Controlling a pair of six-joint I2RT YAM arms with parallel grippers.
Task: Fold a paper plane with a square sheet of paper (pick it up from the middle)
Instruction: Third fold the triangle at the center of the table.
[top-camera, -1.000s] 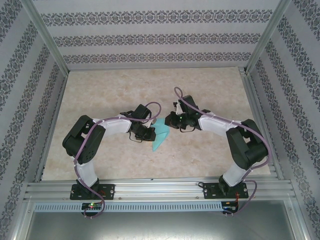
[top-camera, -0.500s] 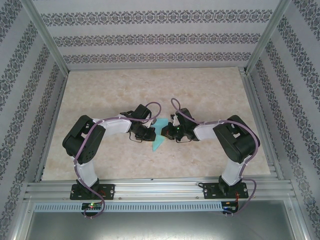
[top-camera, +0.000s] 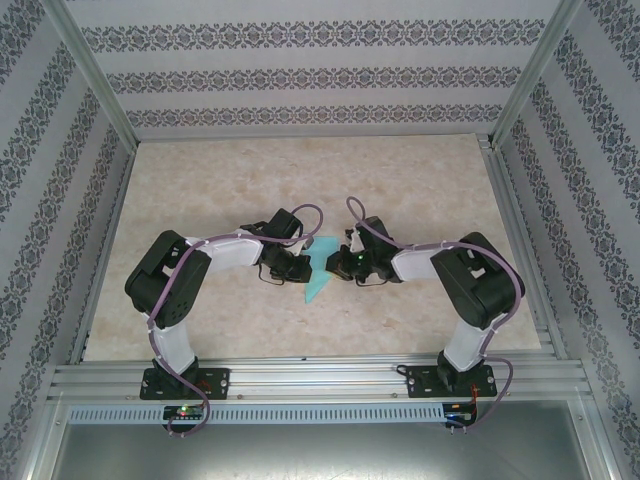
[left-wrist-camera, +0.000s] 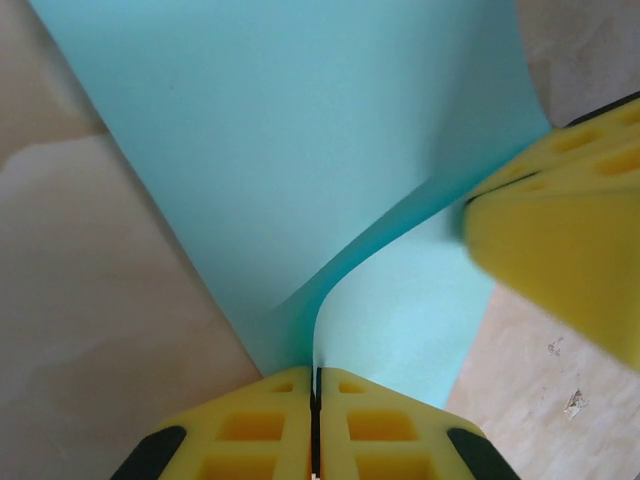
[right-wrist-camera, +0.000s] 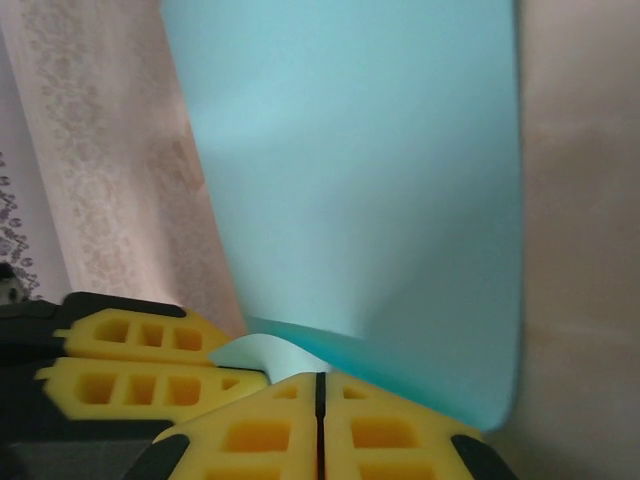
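- The turquoise paper lies between the two grippers, on the middle of the tabletop and a little toward its near side.
- The left gripper is clenched on the paper. Its yellow fingers meet with only the thin sheet between them, at the spot where a curved fold runs down into the pinch.
- The right gripper is clamped tight on the paper from the opposite side, and a layer of paper curls over just beside its fingertips.
- The two grippers sit very close together, tips nearly facing. In each wrist view the other gripper's yellow finger crowds in just beside the sheet.
- From above the paper reads as a narrow strip, with a long straight edge ending in a pointed corner toward the near rail. That corner may rest on the tabletop, but the top view is too coarse to say.
- In the right wrist view the paper's right edge is straight and its left edge slants away.
- Wide tabletop lies beyond the grippers up to the far wall, and out to the side rails.
- On the near side the bent left arm and right arm flank the paper, so the room there is tighter.
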